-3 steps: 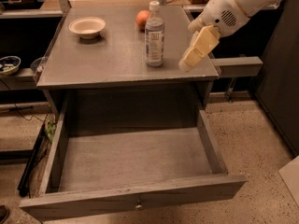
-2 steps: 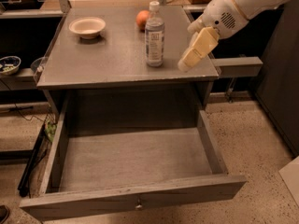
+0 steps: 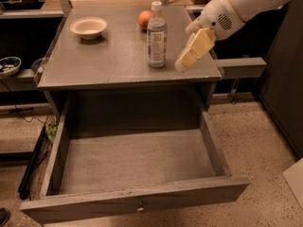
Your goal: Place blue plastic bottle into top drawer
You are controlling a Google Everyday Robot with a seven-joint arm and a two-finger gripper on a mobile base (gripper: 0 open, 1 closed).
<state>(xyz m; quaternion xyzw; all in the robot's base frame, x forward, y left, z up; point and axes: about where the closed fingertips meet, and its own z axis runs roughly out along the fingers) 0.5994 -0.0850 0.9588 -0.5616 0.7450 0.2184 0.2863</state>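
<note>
Down below the gripper (image 3: 182, 64) and closest to the camera, the top drawer (image 3: 137, 193) is pulled right out, with its front panel and little knob (image 3: 140, 205) nearest and its grey floor showing, so the drop spot is ready.

Up a level, the gripper hangs over the near edge of the table top (image 3: 104, 63), angled down from the white arm. Whether it's spread or closed I honestly can't tell from this angle. It's carrying nothing, though.

The blue plastic bottle (image 3: 156, 37) stands upright just beside the gripper, on the side away from the arm — close, but there's a visible gap. So I'd call this the reach-in before the grab.

To do it well, I'd come in level and sideways at the label, around mid-height, not up at the cap. The bottle is tall, slim and light, so a nudge from one side would probably tip it or skate it away.

Just beyond the bottle sits an orange (image 3: 144, 19), so a shove could knock into it. Further off on that same side is a white bowl (image 3: 88, 27), well clear of everything.
</note>
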